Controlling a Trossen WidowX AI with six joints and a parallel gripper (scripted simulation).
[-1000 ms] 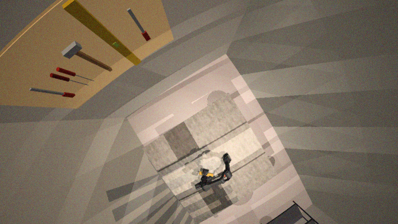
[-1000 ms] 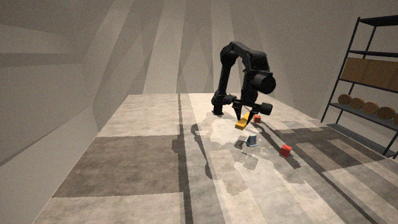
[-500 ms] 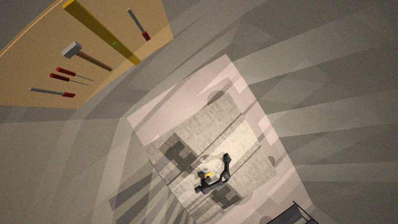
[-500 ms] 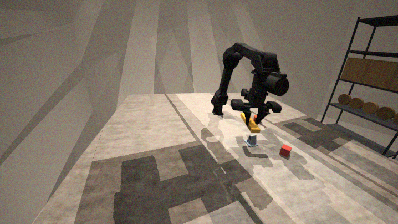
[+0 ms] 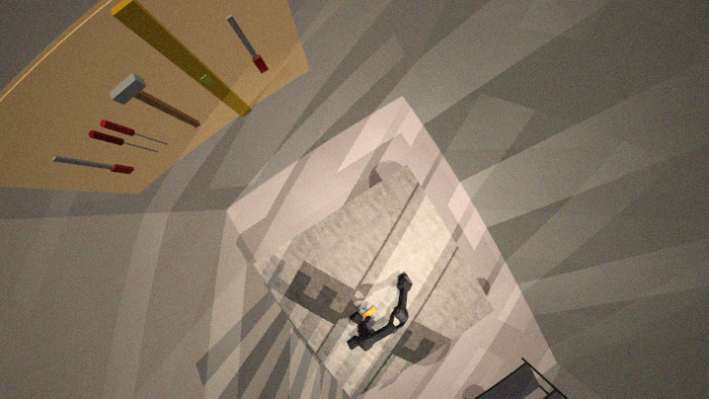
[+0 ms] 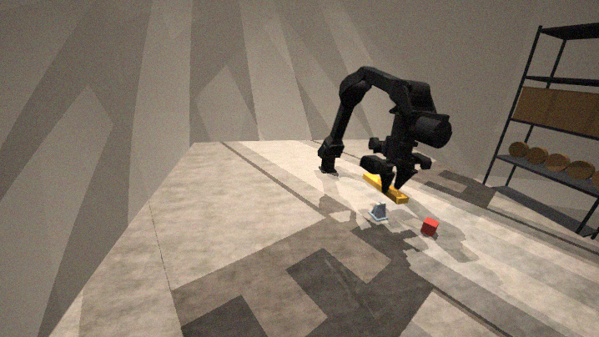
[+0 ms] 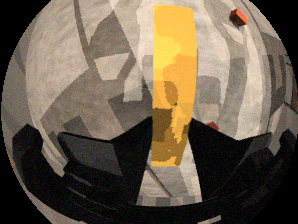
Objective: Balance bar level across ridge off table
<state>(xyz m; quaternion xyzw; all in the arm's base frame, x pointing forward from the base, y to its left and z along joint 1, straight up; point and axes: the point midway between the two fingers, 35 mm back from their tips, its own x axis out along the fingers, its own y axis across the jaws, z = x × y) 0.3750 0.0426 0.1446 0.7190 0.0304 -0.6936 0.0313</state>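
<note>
One tool (image 6: 394, 181) pinching one yellow bar (image 6: 385, 188); one ridge (image 6: 379, 211), two red cubes (image 6: 430, 226).

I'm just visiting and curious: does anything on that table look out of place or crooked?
Nothing looks damaged or spilled. The yellow bar is clamped in the gripper, away from the small grey ridge. A red cube sits apart.

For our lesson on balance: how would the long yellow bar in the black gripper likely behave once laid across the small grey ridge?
The long yellow bar looks straight where the black gripper clamps it, so probably stiff. Its flat faces suggest it won't roll. Long against the small grey ridge, it would likely tip if set off-centre.
</note>
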